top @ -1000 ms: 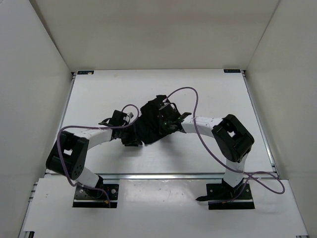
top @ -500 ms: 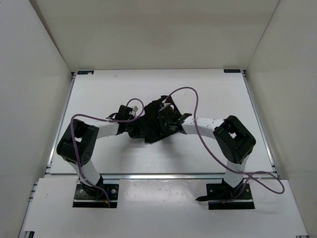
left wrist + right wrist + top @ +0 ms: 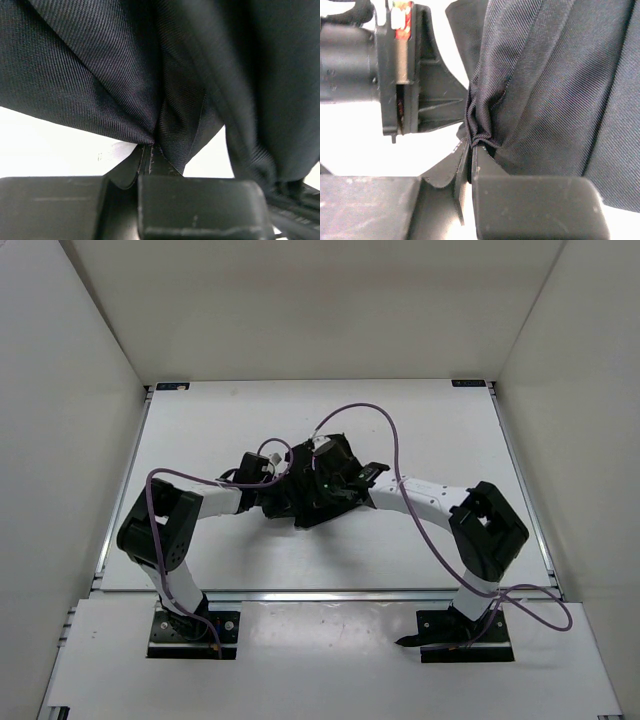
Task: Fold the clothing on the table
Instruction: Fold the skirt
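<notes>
As left gripper (image 3: 150,151) and right gripper (image 3: 471,144) pinch | clothing (image 3: 100,65) seemingly bunched between

White arms (image 3: 420,496) with black joints (boxy elbows), purple cables (image 3: 358,408), black bases (image 3: 490,648).

Left hand (image 3: 150,151) and right hand (image 3: 471,143) are clamped tight, close together.
</notes>
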Tool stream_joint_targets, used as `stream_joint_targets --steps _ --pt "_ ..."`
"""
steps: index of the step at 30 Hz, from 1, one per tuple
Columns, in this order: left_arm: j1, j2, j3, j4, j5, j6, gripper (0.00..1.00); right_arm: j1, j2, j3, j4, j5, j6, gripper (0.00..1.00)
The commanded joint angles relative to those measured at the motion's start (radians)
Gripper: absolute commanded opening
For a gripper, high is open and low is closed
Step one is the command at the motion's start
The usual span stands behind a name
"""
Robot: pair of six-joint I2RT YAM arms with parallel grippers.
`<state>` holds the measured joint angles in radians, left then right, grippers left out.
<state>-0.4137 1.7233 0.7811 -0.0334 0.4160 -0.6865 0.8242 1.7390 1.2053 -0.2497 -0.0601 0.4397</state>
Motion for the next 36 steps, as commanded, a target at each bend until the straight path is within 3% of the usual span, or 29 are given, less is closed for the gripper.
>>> stream_joint_targets --steps 1,3,5,9,11,13,15,18,27,30,32,33,34,36 --pt "0.006 0.010 -0.040 -0.042 -0.056 0.022 0.00 0.018 -0.004 -0.036 0.104 -0.118 -0.007 0.00" --pt "0.010 0.013 -0.040 -0.040 -0.051 0.030 0.01 0.027 0.017 -0.055 0.142 -0.159 -0.012 0.00" --pt "0.009 0.007 -0.052 -0.030 -0.045 0.016 0.14 0.027 0.040 -0.082 0.170 -0.190 0.019 0.00" --pt "0.048 -0.031 -0.086 0.019 -0.006 -0.010 0.26 0.036 0.079 -0.107 0.202 -0.227 0.033 0.00" --pt "0.075 -0.060 -0.127 0.069 0.036 -0.030 0.32 0.047 0.094 -0.089 0.187 -0.224 0.025 0.05" --pt "0.092 -0.094 -0.149 0.086 0.041 -0.045 0.32 0.049 0.090 -0.087 0.182 -0.205 0.031 0.12" --pt "0.114 -0.152 -0.167 0.075 0.040 -0.051 0.35 0.050 0.074 -0.089 0.187 -0.201 0.042 0.29" --pt "0.147 -0.246 -0.219 0.061 0.021 -0.064 0.38 0.065 0.044 -0.075 0.178 -0.176 0.039 0.42" --pt "0.196 -0.579 -0.264 -0.074 -0.112 -0.108 0.40 0.067 -0.238 -0.115 0.194 -0.004 0.001 0.46" --pt "0.175 -0.605 -0.183 -0.105 -0.115 -0.113 0.36 -0.029 -0.306 -0.148 0.159 -0.033 0.002 0.39" --pt "0.103 -0.558 -0.094 -0.132 -0.134 -0.101 0.35 -0.111 -0.340 -0.190 0.156 -0.069 0.007 0.21" --pt "0.075 -0.538 -0.041 -0.140 -0.143 -0.094 0.35 -0.163 -0.346 -0.202 0.177 -0.107 0.008 0.06" --pt "0.028 -0.494 0.001 -0.137 -0.152 -0.106 0.34 -0.221 -0.348 -0.225 0.190 -0.142 0.013 0.01" --pt "-0.023 -0.400 0.036 -0.080 -0.122 -0.126 0.34 -0.301 -0.306 -0.248 0.234 -0.232 0.014 0.00"
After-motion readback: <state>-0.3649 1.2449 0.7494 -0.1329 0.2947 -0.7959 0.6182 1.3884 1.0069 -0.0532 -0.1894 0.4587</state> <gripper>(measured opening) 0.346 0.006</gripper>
